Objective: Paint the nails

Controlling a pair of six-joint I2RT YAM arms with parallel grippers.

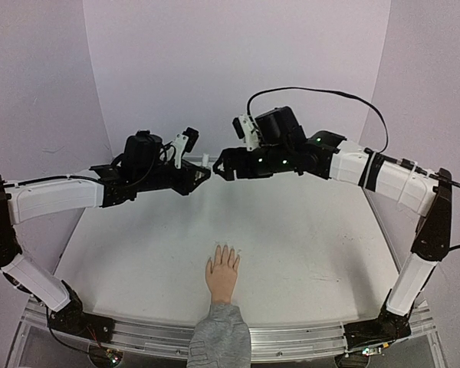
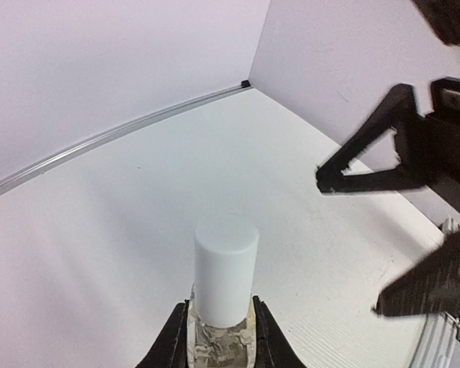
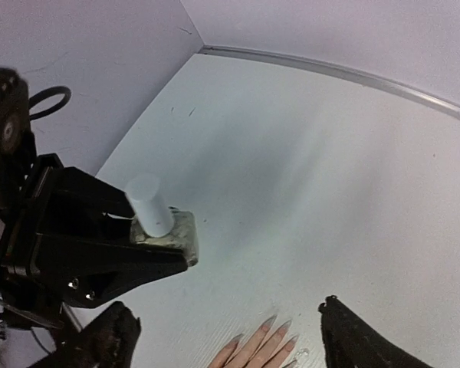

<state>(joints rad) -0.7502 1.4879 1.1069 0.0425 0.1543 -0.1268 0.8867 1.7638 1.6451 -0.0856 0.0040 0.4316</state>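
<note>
The capped bottle (image 2: 226, 287) is pinched in my left gripper (image 2: 220, 326), my right gripper (image 1: 219, 170) spread wide and empty, both up beyond the hand (image 1: 222, 277), whose nails (image 3: 280, 326) look unpainted, so all painting remains.

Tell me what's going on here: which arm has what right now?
The left gripper is shut on a small bottle, cap on, held up off the table. The right gripper is open and faces the cap, close but not touching it. The hand lies flat near the table's front edge, and nothing touches its nails. Painting has not begun.
</note>
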